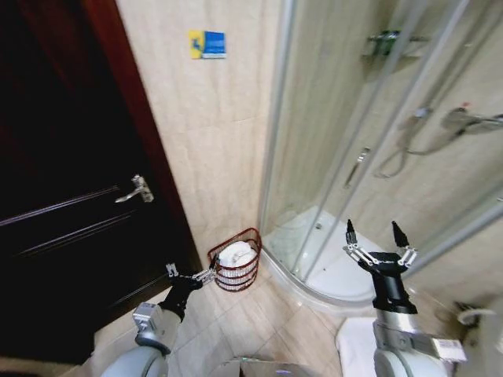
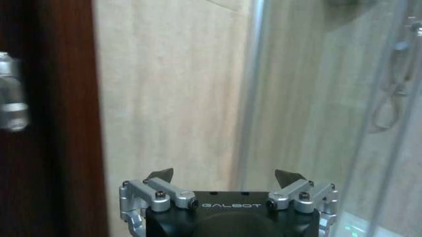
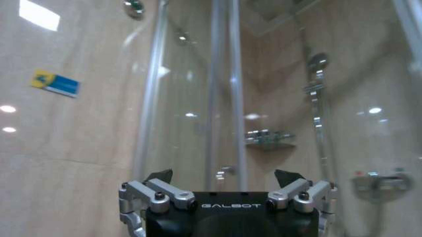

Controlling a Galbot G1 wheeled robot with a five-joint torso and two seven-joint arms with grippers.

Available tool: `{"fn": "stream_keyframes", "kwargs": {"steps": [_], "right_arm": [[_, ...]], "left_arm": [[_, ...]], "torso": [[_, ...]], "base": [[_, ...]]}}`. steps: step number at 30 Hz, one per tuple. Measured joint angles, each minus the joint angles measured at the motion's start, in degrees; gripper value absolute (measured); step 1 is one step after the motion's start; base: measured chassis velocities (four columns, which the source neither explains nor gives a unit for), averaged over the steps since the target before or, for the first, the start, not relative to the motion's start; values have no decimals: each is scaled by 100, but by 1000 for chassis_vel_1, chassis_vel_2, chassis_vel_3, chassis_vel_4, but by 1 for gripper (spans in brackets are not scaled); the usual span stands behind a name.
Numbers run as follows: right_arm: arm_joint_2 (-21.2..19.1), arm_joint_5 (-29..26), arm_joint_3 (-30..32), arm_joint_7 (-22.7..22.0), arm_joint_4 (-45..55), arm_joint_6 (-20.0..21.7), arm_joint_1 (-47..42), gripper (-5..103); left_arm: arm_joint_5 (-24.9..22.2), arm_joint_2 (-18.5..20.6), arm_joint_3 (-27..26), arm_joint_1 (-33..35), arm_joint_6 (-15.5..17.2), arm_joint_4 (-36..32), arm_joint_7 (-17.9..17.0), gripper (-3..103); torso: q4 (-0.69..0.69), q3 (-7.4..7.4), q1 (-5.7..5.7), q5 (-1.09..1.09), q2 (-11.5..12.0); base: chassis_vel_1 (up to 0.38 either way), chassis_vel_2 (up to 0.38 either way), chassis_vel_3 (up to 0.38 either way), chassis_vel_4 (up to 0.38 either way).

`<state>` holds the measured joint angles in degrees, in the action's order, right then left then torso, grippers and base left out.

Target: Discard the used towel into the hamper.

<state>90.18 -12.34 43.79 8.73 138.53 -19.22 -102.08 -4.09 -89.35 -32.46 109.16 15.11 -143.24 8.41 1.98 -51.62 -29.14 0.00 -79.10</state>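
Already in hamper [image 1: 236, 269]: white towel [image 1: 238, 254], lower centre.
Left end effector [image 1: 191, 277]: spread wide, empty, beside hamper.
Right end effector [image 1: 379, 240]: spread wide, empty, lower right.

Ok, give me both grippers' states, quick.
Left gripper: open, holding nothing, beside the hamper, which has a white towel in it.
Right gripper: open, holding nothing, raised before the shower enclosure.

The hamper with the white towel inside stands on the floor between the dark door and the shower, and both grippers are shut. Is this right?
Not quite: the head view shows both the left gripper and right gripper open. The hamper with the white towel does stand between the door and shower.
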Motion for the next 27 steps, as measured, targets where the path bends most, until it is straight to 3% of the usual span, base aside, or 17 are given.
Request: {"fn": "stream_keyframes", "kwargs": {"steps": [27], "right_arm": [[56, 14, 5, -169, -43, -224, -31, 100]], "left_arm": [[0, 1, 0, 0, 0, 0, 0, 100]], "torso": [[-1, 0, 1, 1, 0]], "base": [[-119, -128, -121, -118]]}}
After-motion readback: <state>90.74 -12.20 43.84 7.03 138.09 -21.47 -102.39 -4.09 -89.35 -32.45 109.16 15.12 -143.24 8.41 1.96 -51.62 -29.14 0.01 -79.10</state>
